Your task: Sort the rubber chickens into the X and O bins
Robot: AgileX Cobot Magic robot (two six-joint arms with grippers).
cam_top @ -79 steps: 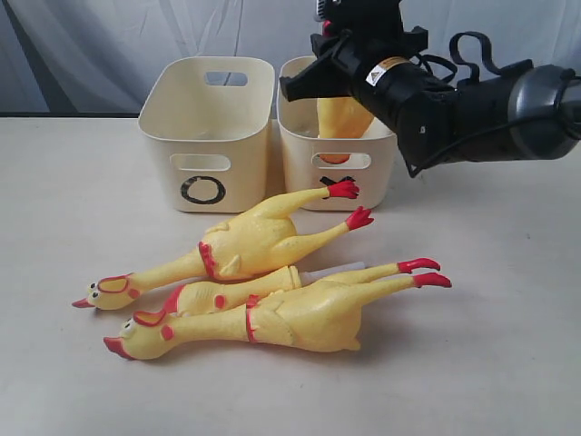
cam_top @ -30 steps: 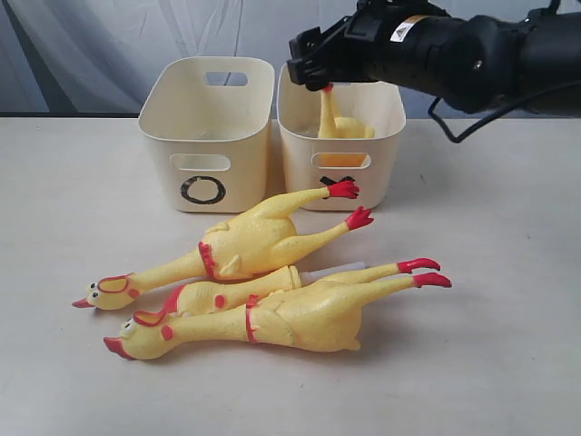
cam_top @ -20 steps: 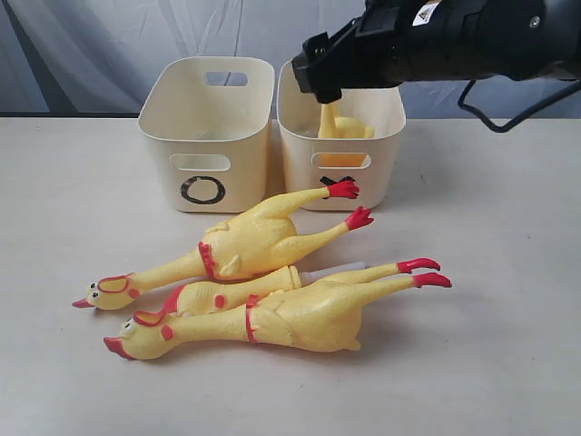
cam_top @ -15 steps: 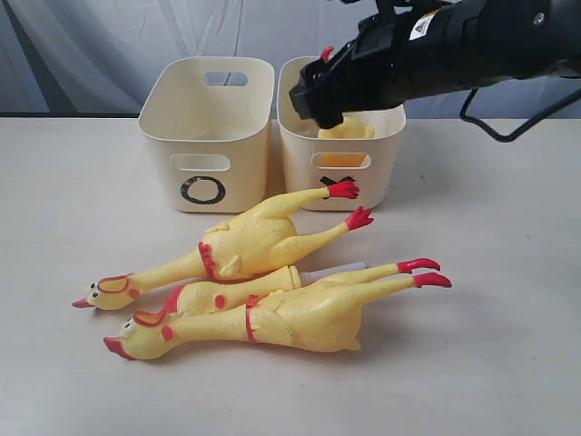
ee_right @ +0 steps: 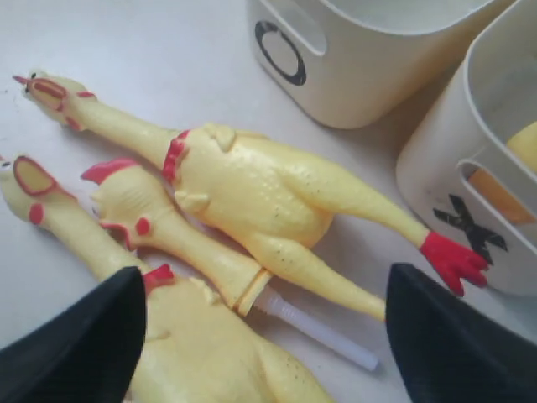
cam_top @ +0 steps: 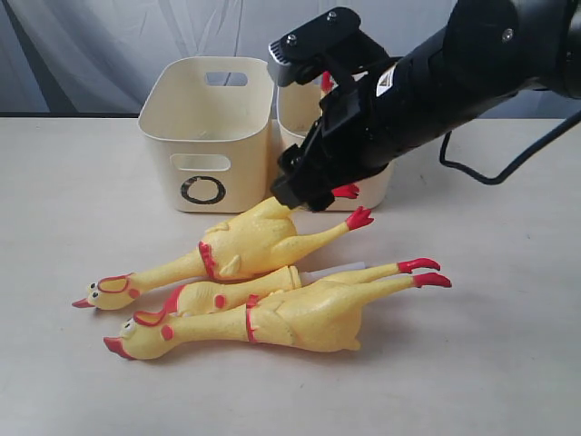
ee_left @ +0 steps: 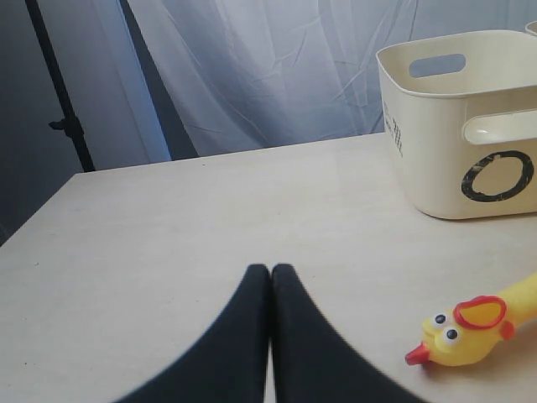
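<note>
Three rubber chickens lie side by side on the table: a whole one, a head-and-neck piece with a white tube, and a second whole one. My right gripper hangs open and empty well above them, over the tube. The X bin is mostly hidden behind the right arm; a yellow body lies in it. The O bin stands beside it. My left gripper is shut and empty, well above the table, off to the side of the chickens.
The two bins stand touching at the back of the table, with a grey curtain behind them. The right arm reaches in from the right over the X bin. Bare tabletop lies to the left and right of the chickens.
The right arm has left the top of the X bin and dropped forward and down toward the chickens on the table. Its jaws have opened wide. The left gripper has not moved.
</note>
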